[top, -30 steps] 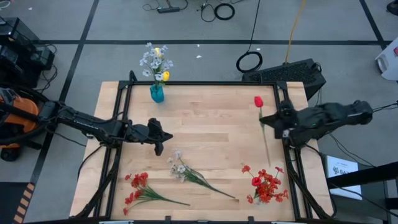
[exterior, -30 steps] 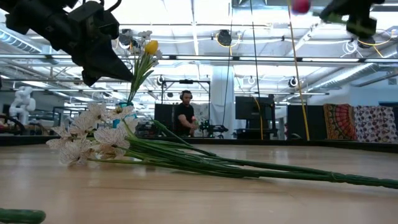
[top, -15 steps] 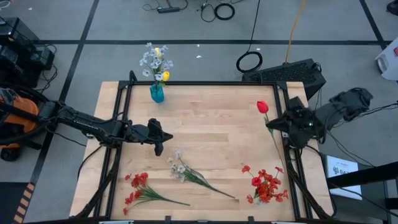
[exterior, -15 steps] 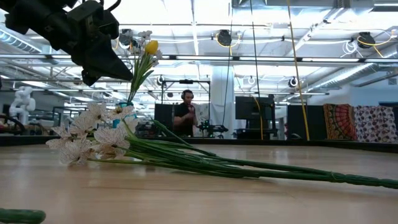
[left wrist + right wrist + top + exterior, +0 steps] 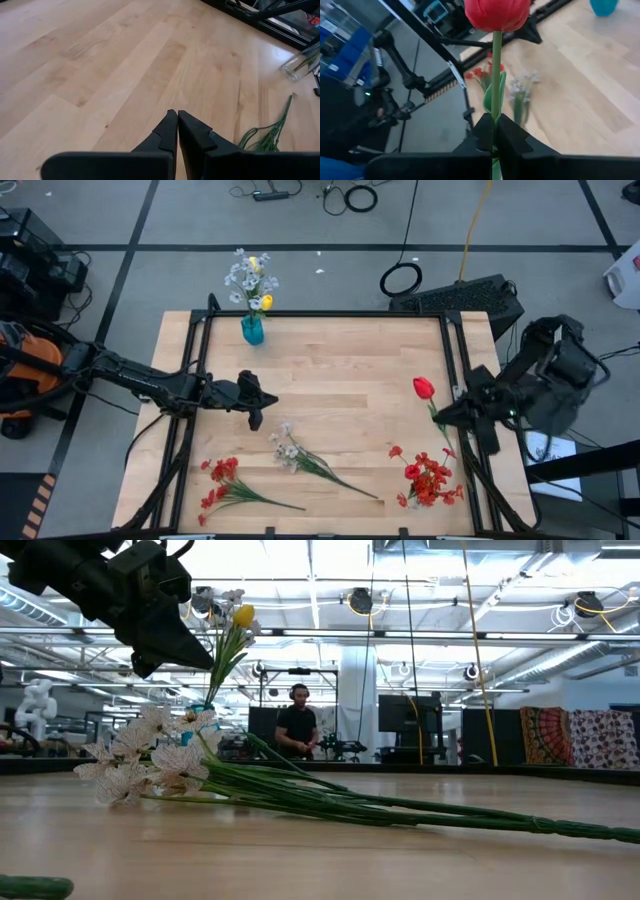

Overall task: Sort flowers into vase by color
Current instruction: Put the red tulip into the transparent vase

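Observation:
My right gripper (image 5: 447, 418) is over the table's right edge, shut on a red tulip (image 5: 423, 388) with a thin green stem. Fingers shut on nothing, my left gripper (image 5: 262, 413) hovers over the table's left middle, just above a sprig of white blossoms (image 5: 296, 453) lying flat. The teal vase (image 5: 252, 330) stands at the far edge holding white blossoms and a yellow tulip (image 5: 265, 302). Two red sprays are near the near edge, one lying flat on the left (image 5: 222, 484) and one standing in a clear glass vase on the right (image 5: 430, 478). My right gripper pinches the tulip's stem (image 5: 495, 107) between its two fingers, some way below the red head (image 5: 497, 12). The stem runs out past the fingertips (image 5: 482, 131), and the head points toward the table's far edge. The tulip is lifted clear of the table.
A black frame (image 5: 200, 350) runs along the table's left, right and far sides. In the low view the white sprig's long stems (image 5: 400, 808) stretch across the table. Bare wood (image 5: 340, 370) lies between the vase and my grippers. A person (image 5: 298, 730) stands far behind the table.
My right arm has drawn back toward the table's near-right, turning as it went and carrying the tulip along. The red head has moved from near the far right corner to the middle of the right side and has left the low view.

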Robot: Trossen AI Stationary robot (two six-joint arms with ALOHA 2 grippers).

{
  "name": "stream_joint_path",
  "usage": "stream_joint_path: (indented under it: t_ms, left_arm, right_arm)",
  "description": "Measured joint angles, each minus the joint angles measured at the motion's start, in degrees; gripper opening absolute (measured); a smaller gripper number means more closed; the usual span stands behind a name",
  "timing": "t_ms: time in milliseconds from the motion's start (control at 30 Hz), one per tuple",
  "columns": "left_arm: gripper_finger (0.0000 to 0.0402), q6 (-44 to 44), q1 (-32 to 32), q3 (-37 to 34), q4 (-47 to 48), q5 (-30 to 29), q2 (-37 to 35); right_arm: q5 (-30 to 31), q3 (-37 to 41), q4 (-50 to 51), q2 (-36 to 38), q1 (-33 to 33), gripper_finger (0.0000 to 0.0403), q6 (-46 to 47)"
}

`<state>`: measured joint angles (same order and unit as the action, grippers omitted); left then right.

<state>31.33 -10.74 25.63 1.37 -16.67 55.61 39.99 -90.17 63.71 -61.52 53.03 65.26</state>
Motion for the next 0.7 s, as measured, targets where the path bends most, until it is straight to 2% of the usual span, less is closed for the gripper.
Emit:
stream_joint_path:
  t_ms: [167, 300, 700]
  left_arm:
    - [0.0020, -0.13, 0.02, 0.00, 0.01, 0.00, 0.00]
    - [0.0020, -0.15, 0.02, 0.00, 0.02, 0.00, 0.00]
    - [0.0020, -0.11, 0.04, 0.00, 0.00, 0.00, 0.00]
  right_arm:
    - [4.71, -4.91, -0.60, -5.89, 5.63, 0.0000, 1.79]
    - [10.97, -7.71, -2.58, -10.30, 9.53, 0.0000, 1.50]
    - [28.28, -8.02, -1.40, -20.27, 17.00, 0.0000, 2.70]
